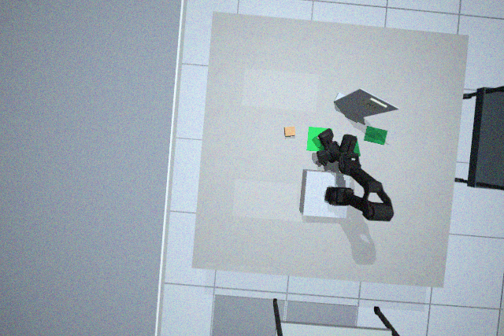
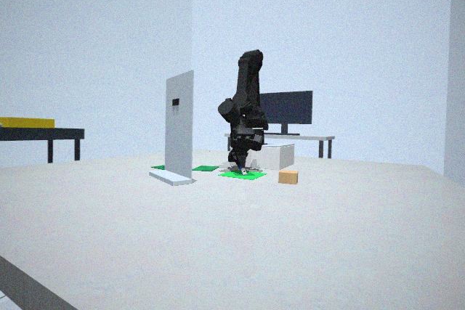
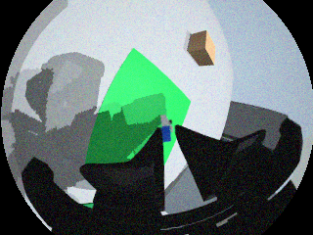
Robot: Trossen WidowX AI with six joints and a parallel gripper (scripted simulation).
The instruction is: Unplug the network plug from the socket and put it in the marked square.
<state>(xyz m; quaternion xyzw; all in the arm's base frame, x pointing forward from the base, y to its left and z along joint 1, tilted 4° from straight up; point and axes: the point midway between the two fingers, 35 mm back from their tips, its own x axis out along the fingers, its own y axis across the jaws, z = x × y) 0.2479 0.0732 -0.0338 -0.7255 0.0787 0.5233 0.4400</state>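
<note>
The pale table (image 1: 252,222) is spreading out beneath the gripper on every side. The upright grey panel (image 2: 180,126) is standing well off to the gripper's side, on the left in the exterior view, with its dark socket (image 2: 175,102) sitting high up on the face, far above the level of the fingertips. The black arm (image 2: 248,85) is rising behind and above the gripper, folding over so that the wrist is pointing steeply down at the table. The white pedestal box (image 1: 315,197) carrying the arm is sitting just behind the gripper.

Directly below the gripper (image 3: 170,133), the bright green marked square (image 3: 140,85) is lying flat on the table, and the fingers are casting a darker shadow across it. A second, darker green patch (image 1: 375,134) is lying apart from the gripper, closer to the foot of the panel. A small orange block (image 3: 202,47) is resting on the table beyond the fingertips, off the green square's far edge and near it.

The plug (image 3: 166,132), a small blue and grey piece, is sitting at the very tips of the fingers, low over the green square; in the exterior view it (image 2: 243,171) is appearing to touch the square's surface. The fingers are standing slightly parted, with a narrow wedge of table showing between them, so the gripper is loosened around the plug and not clamping it.
</note>
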